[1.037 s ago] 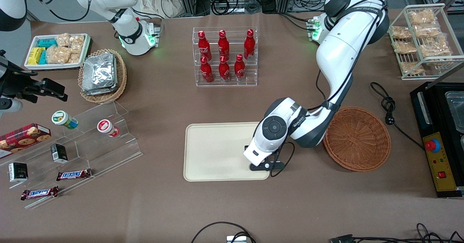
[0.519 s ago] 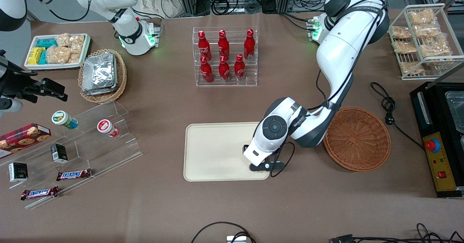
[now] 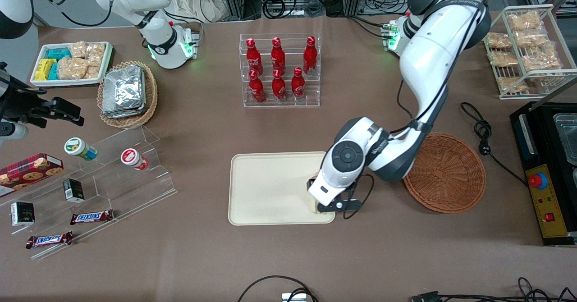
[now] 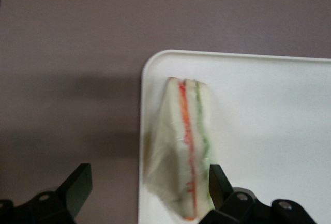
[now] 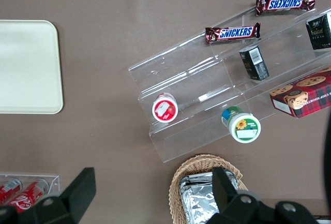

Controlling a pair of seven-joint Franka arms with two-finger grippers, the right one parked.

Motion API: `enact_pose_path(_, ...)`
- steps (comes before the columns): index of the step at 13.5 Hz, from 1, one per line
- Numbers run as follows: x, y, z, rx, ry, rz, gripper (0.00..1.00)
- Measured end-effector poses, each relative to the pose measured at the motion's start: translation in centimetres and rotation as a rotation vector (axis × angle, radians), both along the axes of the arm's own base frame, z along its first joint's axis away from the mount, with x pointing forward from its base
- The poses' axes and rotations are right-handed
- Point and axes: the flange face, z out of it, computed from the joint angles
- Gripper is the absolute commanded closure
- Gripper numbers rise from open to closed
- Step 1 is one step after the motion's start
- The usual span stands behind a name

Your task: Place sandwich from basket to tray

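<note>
The sandwich (image 4: 182, 146), a wrapped wedge with orange and green filling lines, lies on the cream tray (image 4: 269, 105) close to one rounded corner, its wrap reaching the rim. My left gripper (image 4: 147, 177) hangs just above it, open, with one black finger over the brown table and the other beside the sandwich's green-lined edge. In the front view the gripper (image 3: 322, 205) is over the tray (image 3: 270, 185) at the edge nearest the round reddish-brown basket (image 3: 444, 172), and the wrist hides most of the sandwich. Nothing shows in the basket.
A clear rack of red bottles (image 3: 279, 72) stands farther from the front camera than the tray. A black cable (image 3: 484, 135) and a black machine (image 3: 547, 167) lie past the basket. Acrylic steps with snacks (image 3: 103, 180) sit toward the parked arm's end.
The wrist has shifted slightly toward the basket and drawn up a little. A sliver of the sandwich now peeks out beneath it on the tray.
</note>
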Motion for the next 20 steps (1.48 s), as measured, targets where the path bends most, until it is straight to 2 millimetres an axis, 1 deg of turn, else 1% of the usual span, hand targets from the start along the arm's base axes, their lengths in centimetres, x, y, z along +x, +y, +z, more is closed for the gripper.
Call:
enact_pose_path(2,-0.6,4.0,2.7,0.007,0.004,0.038,0.00)
enact_pose_path(3,-1.4,5.9,3.6,0.009,0.001,0.050,0.00)
enact_pose_path(6,-5.1,10.0,4.7,0.034,-0.015,0.052,0.00)
enact_pose_path(7,-6.2,11.3,5.4,0.057,-0.021,0.036,0.00)
enact_pose_path(8,-6.7,12.4,6.5,0.080,-0.030,0.019,0.00)
enact_pose_path(9,-6.9,13.8,7.9,0.105,-0.031,0.012,0.00)
enact_pose_path(11,-6.6,17.1,11.2,0.128,-0.010,0.016,0.00)
enact_pose_path(12,-6.5,18.6,13.3,0.112,0.019,0.019,0.00)
enact_pose_path(15,-6.3,22.6,21.4,0.060,0.083,0.029,0.00)
enact_pose_path(16,-6.1,23.6,22.9,0.057,0.082,0.038,0.00)
enact_pose_path(17,-5.7,24.5,23.3,0.053,0.080,0.048,0.00)
enact_pose_path(19,-4.5,26.6,22.6,0.035,0.089,0.079,0.00)
enact_pose_path(20,-3.7,28.1,22.2,0.021,0.094,0.102,0.00)
